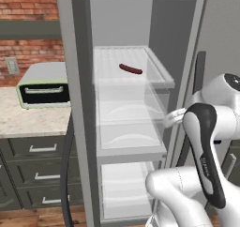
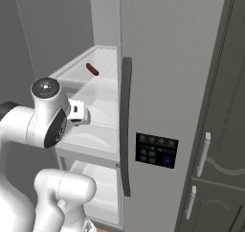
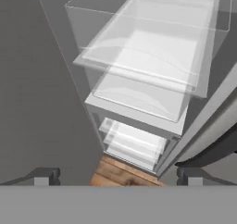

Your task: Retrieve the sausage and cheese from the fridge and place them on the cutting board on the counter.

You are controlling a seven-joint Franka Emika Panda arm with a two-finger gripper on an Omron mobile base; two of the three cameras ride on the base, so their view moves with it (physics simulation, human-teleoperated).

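The sausage (image 1: 130, 69) is seen lying on the top translucent shelf (image 1: 159, 71) of the opened fridge (image 1: 77, 104), in the upper centre of the left base view. The gripper (image 3: 118, 177) is held wide, with nothing between its fingertips, and is pointed down at the lower shelves. A collision with a shelf edge could be caused if the hand is raised carelessly toward the sausage. The cheese cannot be made out on any shelf; the cutting board is out of frame.
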